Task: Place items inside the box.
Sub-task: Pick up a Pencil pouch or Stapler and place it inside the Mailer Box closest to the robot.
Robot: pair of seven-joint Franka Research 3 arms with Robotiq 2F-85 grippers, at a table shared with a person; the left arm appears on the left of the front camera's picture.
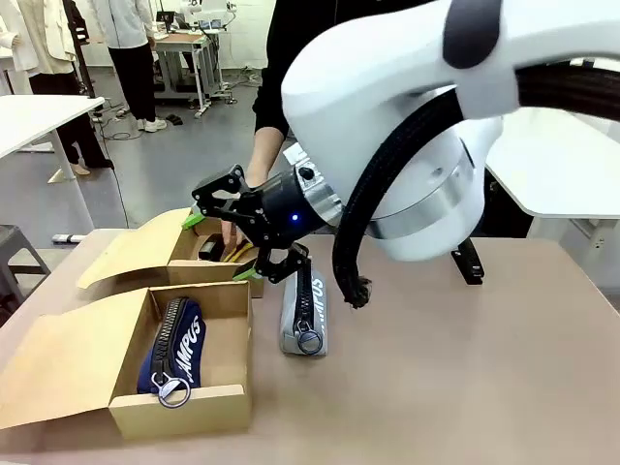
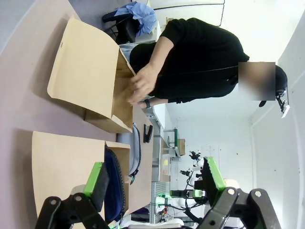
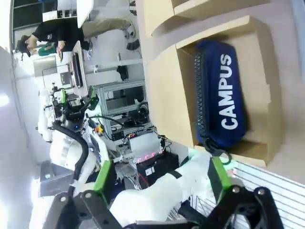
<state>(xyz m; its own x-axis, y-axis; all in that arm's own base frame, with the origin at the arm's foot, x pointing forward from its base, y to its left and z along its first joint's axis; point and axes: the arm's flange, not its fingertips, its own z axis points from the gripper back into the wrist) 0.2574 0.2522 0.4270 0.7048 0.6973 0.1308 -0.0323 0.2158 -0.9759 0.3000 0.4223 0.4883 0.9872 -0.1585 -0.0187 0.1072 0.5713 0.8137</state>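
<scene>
Clearly, the person's hand (image 1: 231, 232) is reaching into the far box (image 1: 145, 247) by the surface's left edge, so the right end effector (image 1: 221, 246), hanging over that side with fingers spread and empty, is risking a knock if it drops. The grey zip pouch (image 1: 303, 315) is lying mid-surface, just beside the near box (image 1: 228, 402), whose wall is crowding a grasp. The navy pouch (image 1: 174, 351) is sitting inside it. The left end effector (image 2: 153, 177) is gaping, empty.

grey floor (image 1: 184, 160), white tables (image 1: 44, 111) beyond

Matt cardboard box (image 1: 179, 408), navy cloth pouch (image 1: 180, 349), grey cloth pouch (image 1: 302, 312) with metal ring (image 1: 309, 340).
</scene>
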